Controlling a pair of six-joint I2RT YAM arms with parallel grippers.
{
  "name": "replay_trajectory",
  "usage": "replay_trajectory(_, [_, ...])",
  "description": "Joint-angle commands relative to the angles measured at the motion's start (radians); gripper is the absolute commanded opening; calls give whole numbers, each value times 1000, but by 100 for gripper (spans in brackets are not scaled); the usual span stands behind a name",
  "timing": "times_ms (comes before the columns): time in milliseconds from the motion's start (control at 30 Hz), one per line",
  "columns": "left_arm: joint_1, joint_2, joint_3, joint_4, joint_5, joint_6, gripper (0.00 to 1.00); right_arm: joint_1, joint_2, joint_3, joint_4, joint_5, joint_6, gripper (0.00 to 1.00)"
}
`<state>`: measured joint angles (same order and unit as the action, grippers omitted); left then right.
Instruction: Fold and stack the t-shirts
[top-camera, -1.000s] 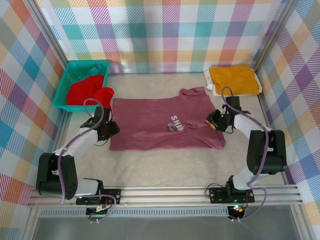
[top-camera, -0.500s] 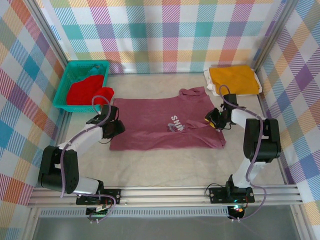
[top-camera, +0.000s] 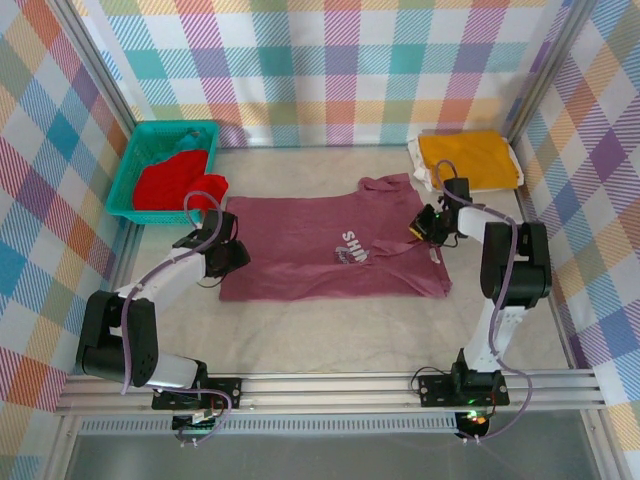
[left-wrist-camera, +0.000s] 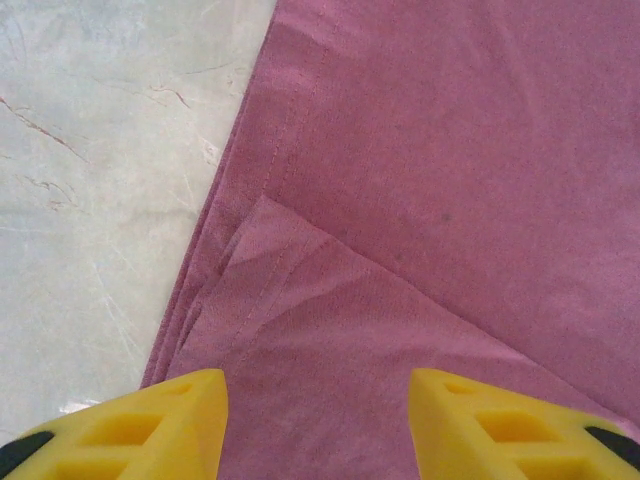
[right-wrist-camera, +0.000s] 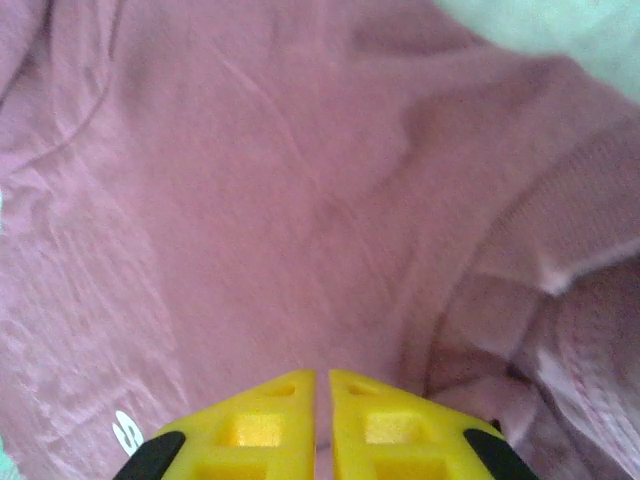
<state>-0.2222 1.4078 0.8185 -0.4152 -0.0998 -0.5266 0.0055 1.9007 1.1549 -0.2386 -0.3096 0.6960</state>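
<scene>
Left gripper: released, yellow fingers spread apart, nothing between them. It hovers low over the left edge of the maroon t-shirt; contact with the cloth can't be told. In the left wrist view, a small folded flap sits on the shirt's edge just ahead of the fingers, with bare pale table to the left.

Right gripper: clenched, the two yellow pads together with only a thin slit between. It is pressed down at the maroon t-shirt. Can't tell whether a fold is caught between the pads. The cloth is bunched and wrinkled to the right of the fingers, and a white bit of the chest print shows at lower left.

From the top camera, the maroon t-shirt is spread flat mid-table with its whitish print facing up. The left gripper is at its left edge and the right gripper at its right edge, near the rumpled part.

Further back on the left, the bright red t-shirt is heaped in the teal basket and spills over the right rim. At the far right corner the yellow-orange t-shirt lies folded, close to the maroon one.
</scene>
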Motion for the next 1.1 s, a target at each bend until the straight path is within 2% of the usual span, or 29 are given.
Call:
replay_trajectory(0, [-13, -10, -18, 0, -26, 13, 51, -2, 9, 53, 24, -44, 5, 12])
replay_trajectory(300, [-14, -15, -16, 3, -36, 14, 51, -2, -85, 46, -29, -34, -27, 13])
replay_trajectory(433, [-14, -7, -7, 0, -27, 10, 51, 19, -186, -66, -31, -25, 1, 20])
replay_trajectory(567, [-14, -5, -18, 15, -17, 12, 51, 29, -249, -172, -29, -13, 0, 22])
replay_trajectory(700, [-34, -4, -12, 29, 8, 27, 51, 44, -238, -198, -19, -38, -6, 23])
replay_trajectory(900, [-129, -49, -21, 88, 8, 62, 51, 100, -180, -184, 5, -41, 18, 27])
replay_trajectory(1067, [-135, -15, -15, 67, -29, 54, 51, 151, -116, -145, 27, -44, 55, 31])
